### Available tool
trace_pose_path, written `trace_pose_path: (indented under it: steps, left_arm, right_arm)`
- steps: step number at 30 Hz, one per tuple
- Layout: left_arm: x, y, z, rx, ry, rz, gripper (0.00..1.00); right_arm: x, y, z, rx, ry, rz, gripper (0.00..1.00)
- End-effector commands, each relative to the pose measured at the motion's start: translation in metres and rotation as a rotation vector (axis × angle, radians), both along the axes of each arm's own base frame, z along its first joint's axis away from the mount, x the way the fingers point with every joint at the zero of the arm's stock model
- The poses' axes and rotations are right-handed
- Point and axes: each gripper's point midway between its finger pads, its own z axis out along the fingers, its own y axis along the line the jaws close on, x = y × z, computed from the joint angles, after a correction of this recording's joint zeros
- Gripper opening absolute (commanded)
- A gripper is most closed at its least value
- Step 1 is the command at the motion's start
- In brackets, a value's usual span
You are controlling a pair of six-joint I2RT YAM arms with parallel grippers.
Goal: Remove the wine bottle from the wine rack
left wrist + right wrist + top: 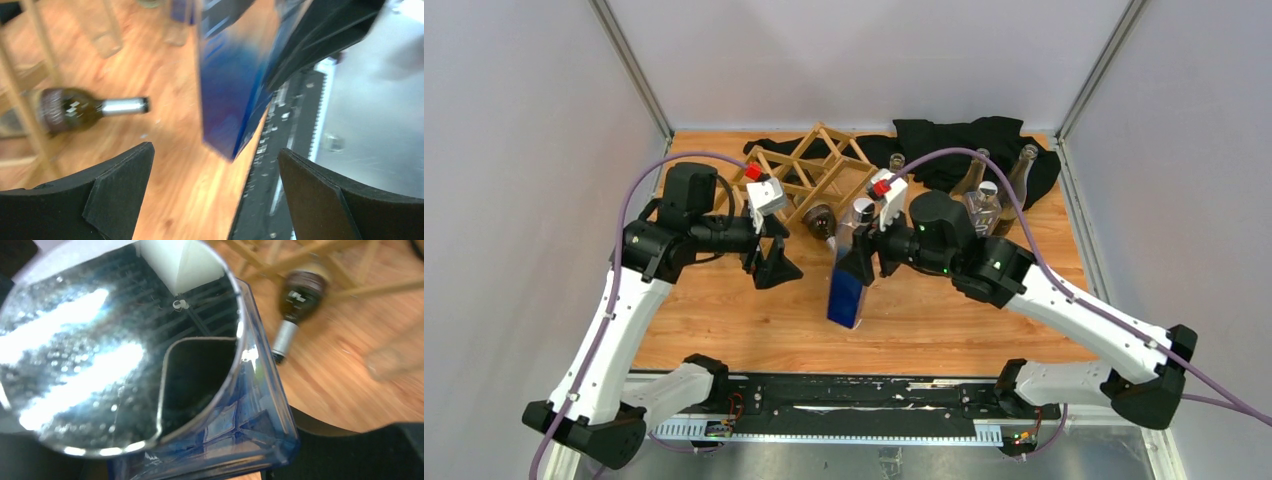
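Note:
The wine rack [809,170], a tan stick lattice, stands at the back middle of the table. A dark wine bottle [821,218] lies in its lower cell, neck pointing to the front; it also shows in the left wrist view [75,107] and the right wrist view [300,290]. My right gripper [861,262] is shut on a blue square bottle [846,290] with a silver cap [863,210], held upright and slightly tilted in front of the rack. The blue bottle fills the right wrist view [260,410]. My left gripper [774,265] is open and empty, left of the blue bottle [230,90].
Several glass bottles [984,200] stand at the back right by a black cloth [984,140]. Metal frame posts [634,70] rise at both back corners. A black rail [854,395] runs along the table's near edge.

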Motion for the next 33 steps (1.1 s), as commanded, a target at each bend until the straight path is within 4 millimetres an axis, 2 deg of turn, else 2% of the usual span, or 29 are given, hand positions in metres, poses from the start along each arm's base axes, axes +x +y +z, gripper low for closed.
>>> trace_pose_path:
  steps: [1,5,10,15,22,23,30,31,33]
  left_arm:
    - [0.037,0.043,-0.033,0.292,-0.080,0.177,1.00]
    - [0.057,0.063,-0.041,0.390,-0.085,0.283,1.00]
    - [0.060,0.068,-0.043,0.401,-0.077,0.304,1.00]
    - [0.061,0.073,-0.040,0.419,-0.108,0.317,1.00]
    - [0.057,0.068,-0.034,0.392,-0.125,0.291,1.00]
    - [0.057,0.068,-0.034,0.393,-0.127,0.288,1.00]
    - [0.058,0.070,-0.037,0.409,-0.141,0.279,1.00]
    - [0.057,0.070,-0.037,0.409,-0.140,0.276,1.00]
    - [0.057,0.070,-0.037,0.408,-0.144,0.271,1.00]
  right_arm:
    - [0.042,-0.051,0.033,0.008,-0.213,-0.268,0.00]
    - [0.067,-0.070,0.018,-0.067,-0.242,-0.384,0.00]
    - [0.097,-0.078,0.003,-0.158,-0.295,-0.466,0.00]
    - [0.122,-0.075,-0.013,-0.134,-0.277,-0.484,0.00]
    - [0.163,-0.070,-0.037,-0.128,-0.239,-0.530,0.00]
    - [0.168,-0.069,-0.035,-0.116,-0.248,-0.537,0.00]
    - [0.187,-0.075,-0.049,-0.130,-0.243,-0.607,0.00]
    - [0.187,-0.077,-0.054,-0.132,-0.244,-0.614,0.02]
    - [0.187,-0.080,-0.056,-0.118,-0.257,-0.627,0.20]
